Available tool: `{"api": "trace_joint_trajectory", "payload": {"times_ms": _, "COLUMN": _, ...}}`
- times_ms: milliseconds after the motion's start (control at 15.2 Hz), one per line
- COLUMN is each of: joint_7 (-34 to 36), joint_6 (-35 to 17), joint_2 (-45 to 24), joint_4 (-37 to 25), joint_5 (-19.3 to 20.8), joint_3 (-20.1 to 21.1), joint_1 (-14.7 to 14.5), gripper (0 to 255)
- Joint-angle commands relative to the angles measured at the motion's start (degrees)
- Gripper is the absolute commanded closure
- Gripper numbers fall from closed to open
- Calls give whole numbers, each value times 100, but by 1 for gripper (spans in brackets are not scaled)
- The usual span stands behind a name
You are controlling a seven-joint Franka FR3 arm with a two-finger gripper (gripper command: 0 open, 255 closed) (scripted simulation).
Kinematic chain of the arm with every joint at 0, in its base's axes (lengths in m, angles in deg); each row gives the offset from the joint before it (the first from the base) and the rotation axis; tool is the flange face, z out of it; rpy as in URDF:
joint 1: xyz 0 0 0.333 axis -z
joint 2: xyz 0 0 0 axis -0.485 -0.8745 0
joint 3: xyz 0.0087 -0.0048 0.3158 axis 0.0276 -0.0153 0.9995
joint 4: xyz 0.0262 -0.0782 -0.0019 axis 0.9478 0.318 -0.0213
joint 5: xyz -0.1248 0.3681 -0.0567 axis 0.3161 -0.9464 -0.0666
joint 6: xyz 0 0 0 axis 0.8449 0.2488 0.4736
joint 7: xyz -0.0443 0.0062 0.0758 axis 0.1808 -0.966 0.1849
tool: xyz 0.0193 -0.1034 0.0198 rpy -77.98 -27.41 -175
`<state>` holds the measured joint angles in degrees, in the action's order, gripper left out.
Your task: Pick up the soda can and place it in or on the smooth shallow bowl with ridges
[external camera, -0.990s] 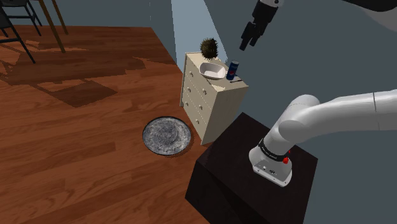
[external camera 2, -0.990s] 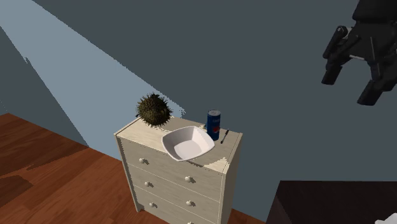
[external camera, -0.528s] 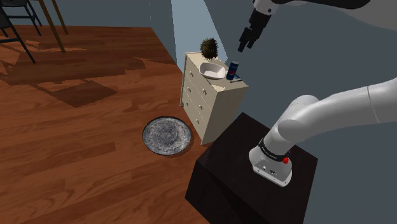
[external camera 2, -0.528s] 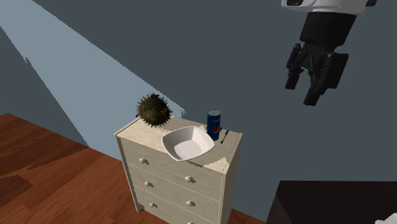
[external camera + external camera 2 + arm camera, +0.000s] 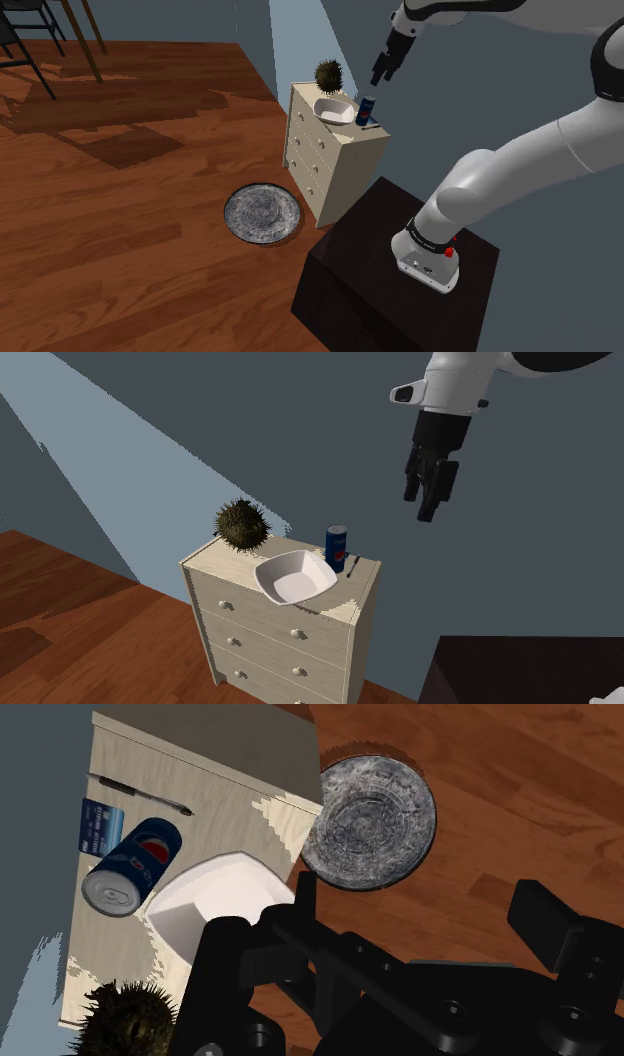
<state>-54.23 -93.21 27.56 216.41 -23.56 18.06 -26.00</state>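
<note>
A blue soda can (image 5: 365,110) (image 5: 336,547) (image 5: 130,866) stands upright on top of a pale chest of drawers (image 5: 330,165) (image 5: 290,637), next to a white squarish bowl (image 5: 335,109) (image 5: 295,577) (image 5: 215,894). A grey round shallow dish with ringed ridges (image 5: 263,213) (image 5: 368,822) lies on the wooden floor beside the chest. My black gripper (image 5: 382,72) (image 5: 427,507) (image 5: 420,904) hangs in the air above the can, off to the second exterior view's right. Its fingers stand apart, open, with nothing between them.
A dark spiky ball (image 5: 327,73) (image 5: 241,524) (image 5: 125,1019) sits at the chest's far corner. A pen (image 5: 140,792) and a blue card (image 5: 98,826) lie near the can. A grey-blue wall is close behind the chest. My dark stand (image 5: 400,275) is at the lower right.
The gripper has come down and moved to the second exterior view's left, closer to the can. Can, bowl and dish have not moved.
</note>
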Motion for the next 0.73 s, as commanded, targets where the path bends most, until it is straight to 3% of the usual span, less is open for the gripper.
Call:
{"api": "trace_joint_trajectory", "payload": {"times_ms": 0, "joint_7": -272, "joint_6": -233, "joint_2": -373, "joint_4": -135, "joint_5": -92, "joint_3": -257, "joint_1": -13, "gripper": 0}}
{"api": "trace_joint_trajectory", "payload": {"times_ms": 330, "joint_7": -1019, "joint_6": -657, "joint_2": -1415, "joint_4": -642, "joint_5": -578, "joint_3": -846, "joint_1": -66, "gripper": 0}}
{"api": "trace_joint_trajectory", "payload": {"times_ms": 660, "joint_7": -1918, "joint_6": -876, "joint_2": -2642, "joint_4": -1342, "joint_5": -1431, "joint_3": -1290, "joint_1": 20, "gripper": 0}}
